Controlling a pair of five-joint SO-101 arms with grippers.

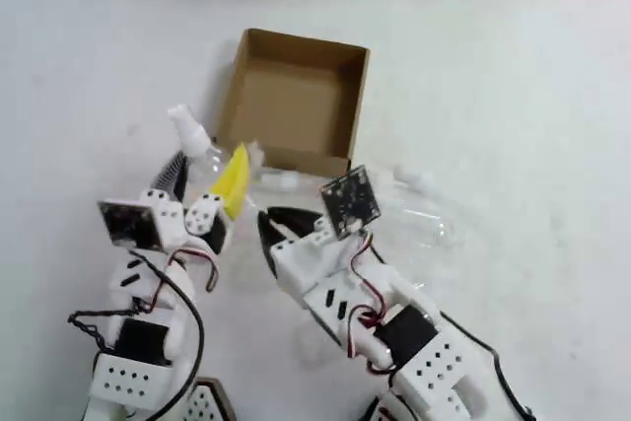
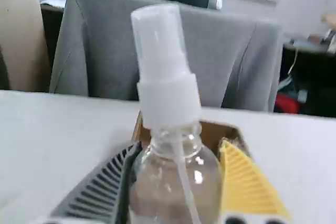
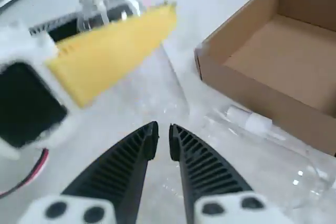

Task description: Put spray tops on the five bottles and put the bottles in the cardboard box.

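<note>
Cardboard box (image 1: 296,157) sits open-topped at the table's middle, toward the far side. The left gripper (image 1: 210,160), one finger yellow and one grey, is clamped on a clear bottle (image 2: 173,187) just left of the box's near-left corner. The bottle's long axis runs from the fingers toward the far left, white spray top (image 2: 165,72) leading. The right gripper (image 3: 163,137) hangs near the box's near wall, black fingers a thin slit apart, holding nothing. Beyond it a second capped bottle (image 3: 262,127) lies along that wall, top pointing left
</note>
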